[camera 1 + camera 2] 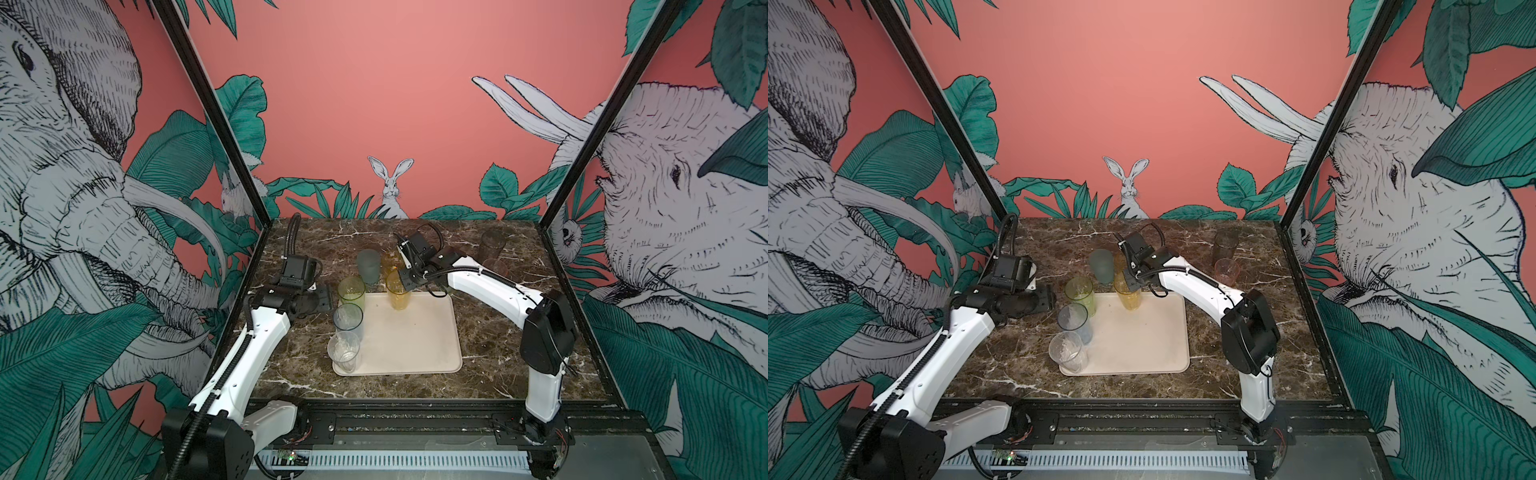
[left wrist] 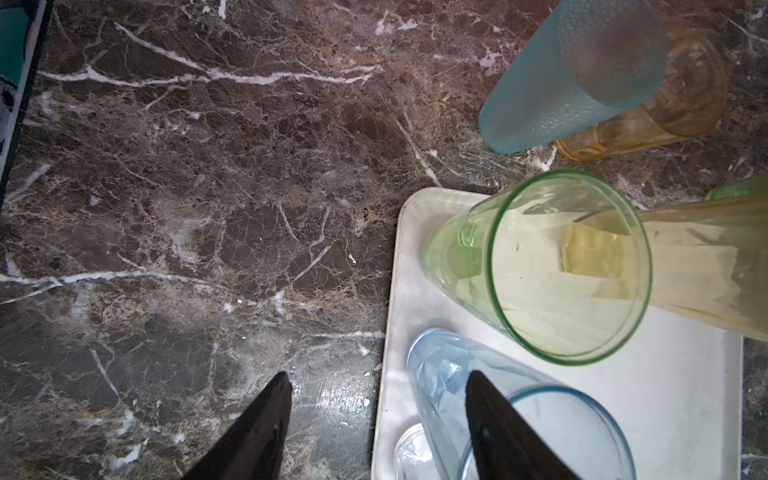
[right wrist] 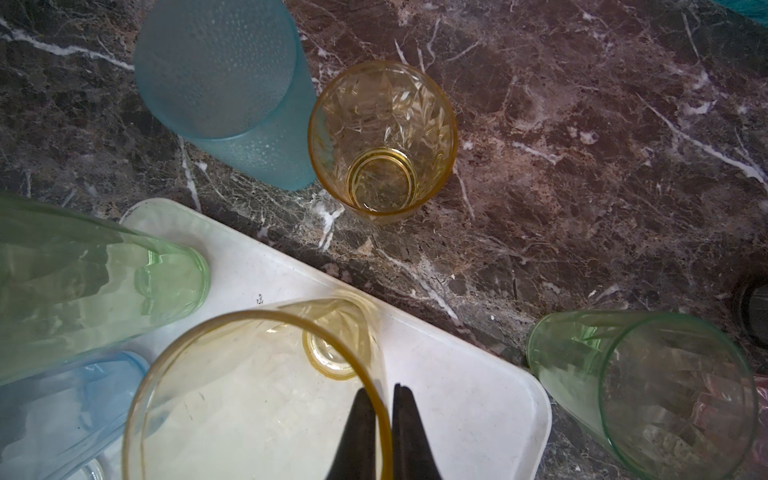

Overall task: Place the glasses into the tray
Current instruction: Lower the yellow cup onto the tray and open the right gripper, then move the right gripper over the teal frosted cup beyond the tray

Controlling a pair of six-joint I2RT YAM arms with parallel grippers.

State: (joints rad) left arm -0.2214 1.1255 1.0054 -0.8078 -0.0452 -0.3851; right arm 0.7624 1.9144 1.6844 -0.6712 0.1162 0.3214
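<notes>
My right tool [image 3: 381, 392]: pinching tall amber glass [image 3: 249, 399] rim, lower centre, on tray [image 3: 469, 399]. Nearby: teal glass [image 3: 224, 91], short amber glass [image 3: 382, 141], upper frame. My left tool [image 2: 376, 390]: spread, empty.

Beneath the left gripper [image 2: 378, 374] and the right gripper [image 3: 380, 388] spreads a dark brown marble tabletop [image 1: 498, 332] veined with white. Beyond them rises a salmon-pink back wall [image 1: 374, 104] with a drawn rabbit [image 1: 390, 183] among green leaves [image 1: 316, 195]. Outward of either gripper stand black frame posts [image 1: 216, 120] and side panels of an inked elephant and rhino. The light is soft and even.
</notes>
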